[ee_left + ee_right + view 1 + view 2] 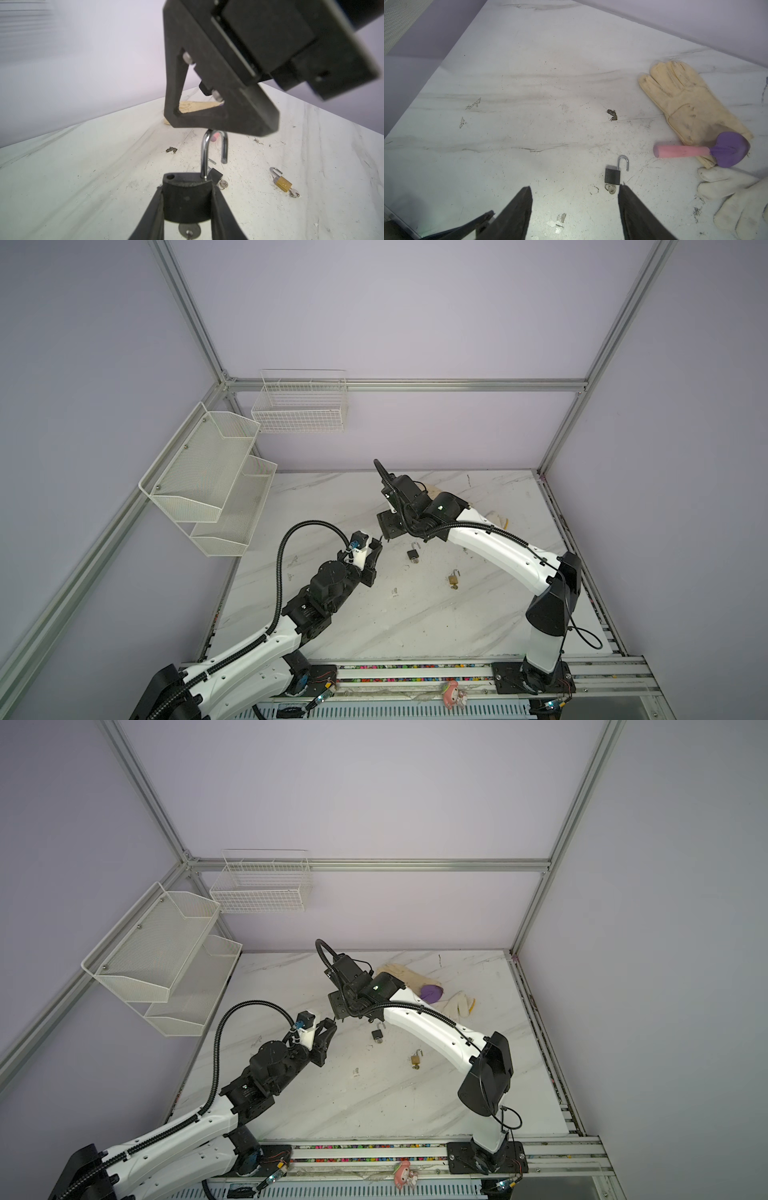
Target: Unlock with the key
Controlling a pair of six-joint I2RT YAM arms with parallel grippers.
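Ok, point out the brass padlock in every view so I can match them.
Both top views: brass padlock lies open on the table, down-right of the small black padlock.
Left wrist: brass padlock beside the small black padlock.
Right wrist: not in it.
Landmark: the small black padlock, in all four.

Left of the middle of the worktop (415,622), the left claw (188,186) holds a padlock (187,201) off the surface, the right claw (575,187) just above and behind it. A second padlock (414,554) lies on the worktop just right of them, a third padlock (454,580) farther right and nearer the front. At the back right lies a glove (691,108) with a trowel (685,151) across its cuff, a second glove (737,201) just beside. A shelf (208,481) hangs on the left wall, a basket (299,406) on the back wall
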